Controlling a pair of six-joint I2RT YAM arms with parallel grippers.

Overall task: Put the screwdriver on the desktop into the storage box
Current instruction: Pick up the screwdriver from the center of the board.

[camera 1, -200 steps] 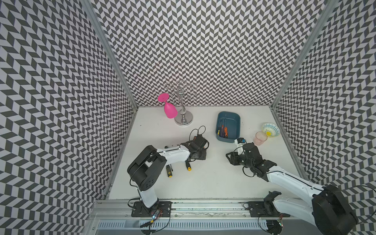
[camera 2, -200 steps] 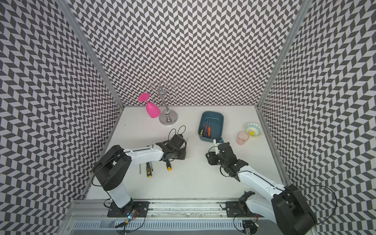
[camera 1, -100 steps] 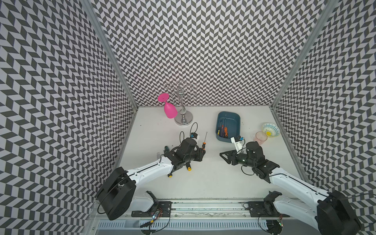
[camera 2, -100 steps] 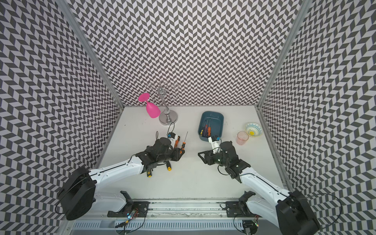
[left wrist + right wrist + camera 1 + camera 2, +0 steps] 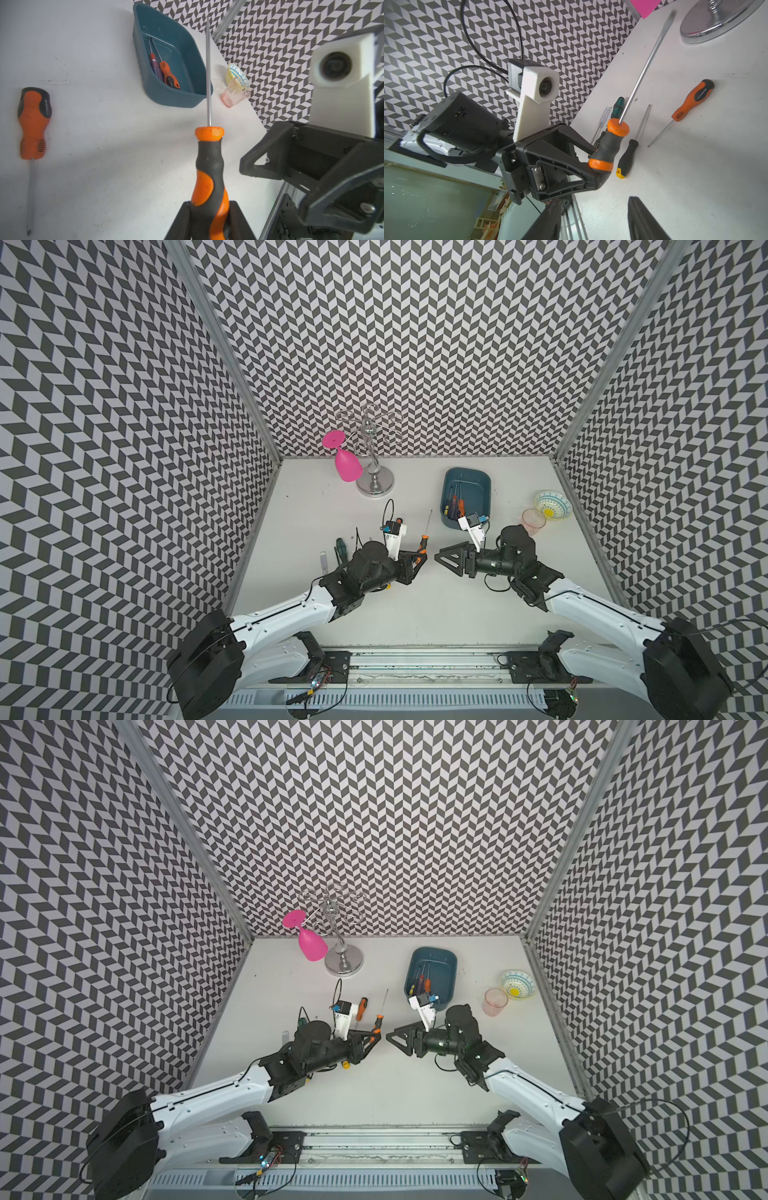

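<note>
Furthest left, one pink glass [image 5: 347, 464] hangs foot-up on one chrome rack [image 5: 375, 485] at the back of the desktop [image 5: 415, 610]. The right wrist view shows four loose tools lying there: a clear-handled driver [image 5: 604, 115], a green-handled driver [image 5: 618, 104], a black-and-yellow driver [image 5: 627, 158] and a fat orange driver [image 5: 691, 99]. In both top views the left arm covers most of the black-and-yellow one. The left gripper [image 5: 420, 560] is clamped on the handle of the screwdriver [image 5: 423, 541], held off the desktop with its shaft slanting toward the back. Facing it, the right gripper [image 5: 440, 559] stands parted and empty, plainest in the left wrist view. That view also shows two stored drivers [image 5: 166, 72] in the storage box [image 5: 187, 52], whose near end the right wrist camera covers in both top views. One pink cup [image 5: 532, 520] and one bowl [image 5: 552, 506] sit furthest right.
</note>
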